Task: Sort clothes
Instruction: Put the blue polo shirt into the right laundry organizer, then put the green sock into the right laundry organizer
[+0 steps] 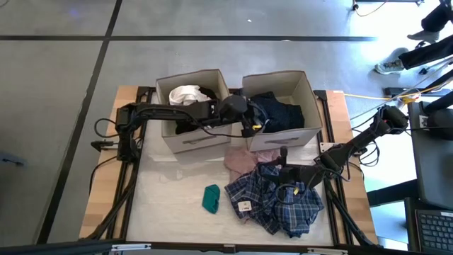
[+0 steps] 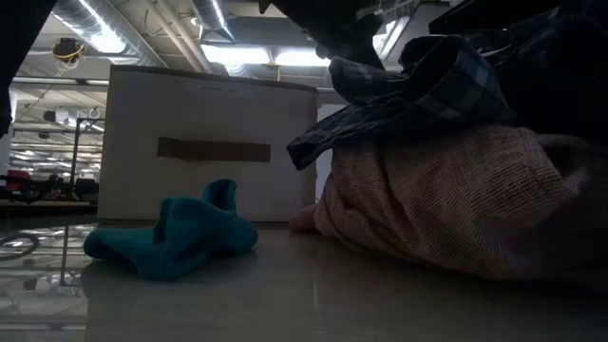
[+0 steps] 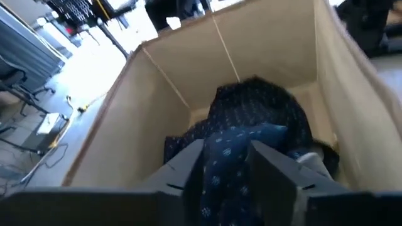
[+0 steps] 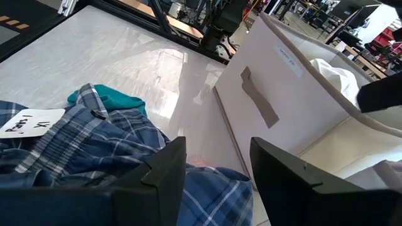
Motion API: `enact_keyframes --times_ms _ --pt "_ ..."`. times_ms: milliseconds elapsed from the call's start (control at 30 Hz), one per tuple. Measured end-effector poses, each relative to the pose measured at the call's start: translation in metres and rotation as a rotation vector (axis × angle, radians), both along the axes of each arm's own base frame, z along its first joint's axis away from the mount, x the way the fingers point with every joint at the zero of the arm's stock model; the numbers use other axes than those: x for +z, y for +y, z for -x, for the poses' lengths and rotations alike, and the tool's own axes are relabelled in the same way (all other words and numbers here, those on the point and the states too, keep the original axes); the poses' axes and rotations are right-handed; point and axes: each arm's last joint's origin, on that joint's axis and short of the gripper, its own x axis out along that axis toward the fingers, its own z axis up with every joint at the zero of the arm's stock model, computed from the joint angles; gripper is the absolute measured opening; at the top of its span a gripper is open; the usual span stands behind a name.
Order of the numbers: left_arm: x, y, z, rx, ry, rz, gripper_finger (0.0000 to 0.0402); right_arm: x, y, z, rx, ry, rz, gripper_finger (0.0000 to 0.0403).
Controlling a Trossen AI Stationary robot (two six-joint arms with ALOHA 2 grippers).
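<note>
The left pincer [image 1: 253,122] is held over the right-hand beige fabric box [image 1: 308,91], fingers parted — the navy patterned garment [image 3: 251,132] lies directly below, seemingly released. The right pincer [image 1: 285,190], fingers apart, hovers over the blue-plaid shirt [image 1: 279,202] — likely the next pick.

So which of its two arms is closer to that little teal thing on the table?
The right. Its gripper hovers over the plaid shirt just beside the teal item; the left gripper is over the right-hand box, farther back.
</note>
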Motion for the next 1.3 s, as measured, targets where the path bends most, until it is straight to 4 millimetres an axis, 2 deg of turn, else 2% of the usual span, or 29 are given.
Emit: enact_keyframes --times_ms 100,233,400,533,633,933,1133,1300 --pt "0.005 -0.004 0.002 0.002 0.046 0.018 0.0142 0.0 0.0 0.0 0.0 0.0 0.0 0.0179" --pt "0.028 -0.018 0.013 -0.018 0.068 0.034 0.016 0.0 0.0 0.0 0.0 0.001 0.001 0.0179" --pt "0.054 -0.049 0.036 -0.063 0.062 0.077 0.016 0.0 0.0 0.0 -0.001 0.003 0.003 0.0179" --pt "0.055 -0.078 0.052 -0.096 0.109 0.136 0.0152 0.0 0.0 0.0 -0.001 0.003 0.003 0.0179" --pt "0.042 -0.103 0.063 -0.122 0.164 0.183 0.0147 0.0 0.0 0.0 -0.001 0.002 0.002 0.0179" --pt "-0.024 -0.166 0.097 -0.178 0.265 0.294 0.0143 0.002 0.0 -0.001 -0.001 -0.022 -0.014 0.0179" --pt "-0.052 -0.196 0.124 -0.258 0.232 0.33 0.0143 0.01 0.003 -0.003 0.039 -0.093 -0.08 0.0179" --pt "-0.07 -0.208 0.144 -0.303 0.201 0.357 0.0143 0.016 0.005 -0.004 0.063 -0.149 -0.117 0.0179"
